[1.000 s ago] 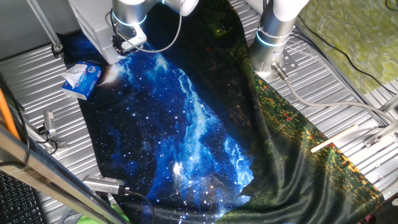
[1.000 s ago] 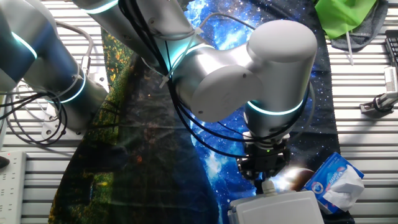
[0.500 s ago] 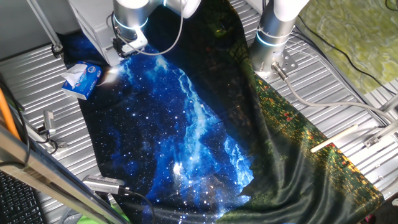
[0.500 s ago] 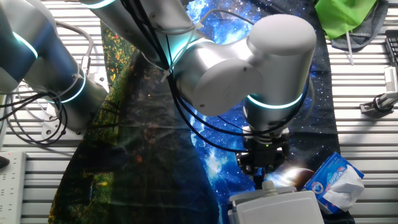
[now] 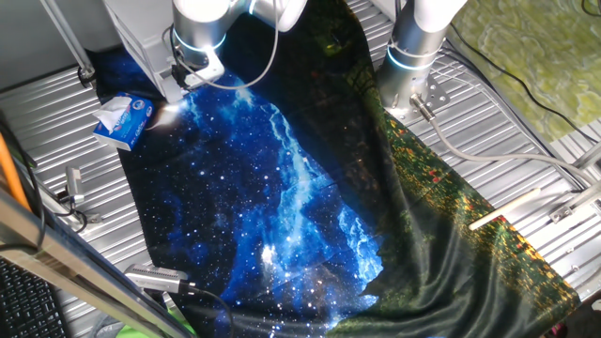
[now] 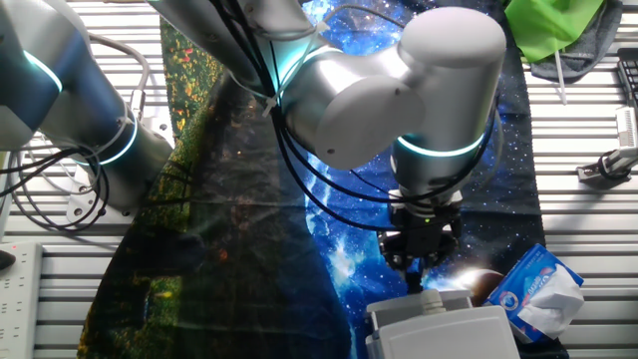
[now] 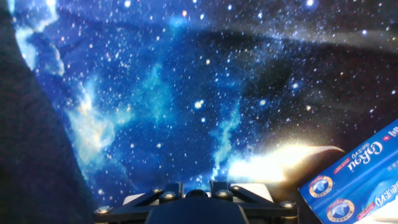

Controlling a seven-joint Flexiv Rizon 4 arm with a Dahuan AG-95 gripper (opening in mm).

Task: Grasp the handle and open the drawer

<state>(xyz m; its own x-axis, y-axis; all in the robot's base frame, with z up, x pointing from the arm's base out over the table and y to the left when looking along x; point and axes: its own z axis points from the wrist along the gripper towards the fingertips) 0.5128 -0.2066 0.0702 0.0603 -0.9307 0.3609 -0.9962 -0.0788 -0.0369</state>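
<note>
The pale grey-white drawer unit stands at the far left of the starry blue cloth; in the other fixed view its top shows at the bottom edge. My gripper points at its front, with the fingers closed on the small pale handle. In one fixed view the gripper touches the unit's lower front. In the hand view the fingers sit close together around a dark rounded part, and the drawer front is mostly hidden below them.
A small blue-and-white carton lies beside the unit, right of the gripper in the other fixed view and the hand view. The arm's base stands beside the cloth's dark edge. A green cloth lies far off.
The gripper has shifted slightly away from the unit, and a strip of the drawer front now stands out from the unit's face. The carton has not moved.
</note>
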